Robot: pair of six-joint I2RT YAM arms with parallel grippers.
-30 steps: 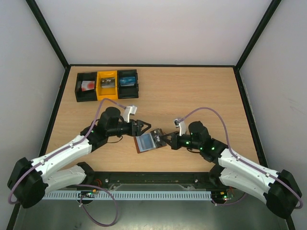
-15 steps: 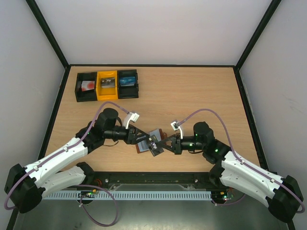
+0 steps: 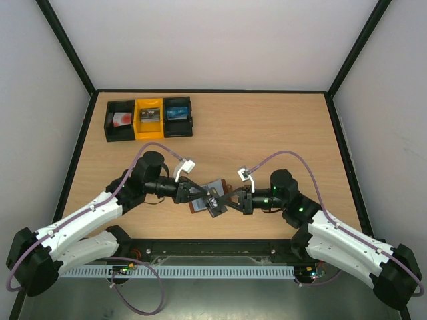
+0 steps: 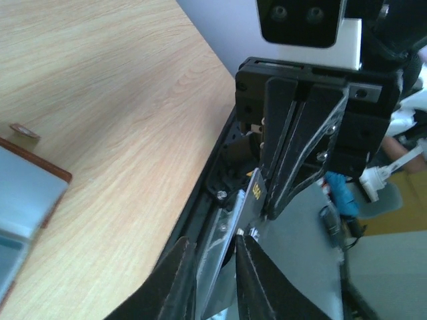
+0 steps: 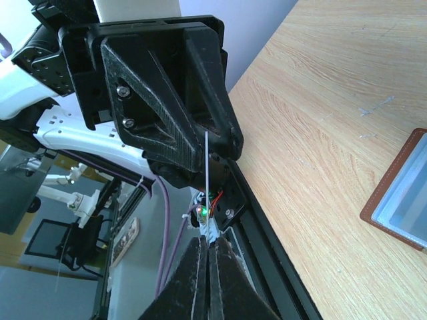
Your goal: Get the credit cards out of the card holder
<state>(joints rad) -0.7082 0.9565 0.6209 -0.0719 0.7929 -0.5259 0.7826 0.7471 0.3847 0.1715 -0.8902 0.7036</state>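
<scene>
Right gripper (image 4: 270, 205): well above the near part of the table (image 3: 280, 127); fingers pressed shut on one end of the card
Card (image 4: 253, 192): dark with a small gold mark; lifted off the table, edge-on to both wrist cameras; it reaches from the right fingertips across to the left ones
Left gripper (image 4: 215, 241): nose to nose with the right one; its fingers stand on either side of the card's free end with little room to spare; whether they pinch it yet I cannot tell
Wallet (image 5: 400, 193): lies open and flat on the table, under and just beside the two grippers; grey-blue inner face up, brown rim showing; no gripper holds it
Second card: not made out in any view
Bins (image 3: 150, 118): black, yellow, black in a row at the far left; well apart from the work
Relation that matters: the card lies slantwise across the line joining the two grippers, its long side steeply angled to the near edge; its free end points straight into the left fingers, so the left arm is the one placed to take it; probably a hand-over, and the left must close fully before the right lets go or the card drops
Change from a second ago: then the left fingers gaped wide beside the wallet and the card sat at the wallet's corner in the right grip; now the grippers have met, the card is raised clear and the left fingers have drawn much narrower
</scene>
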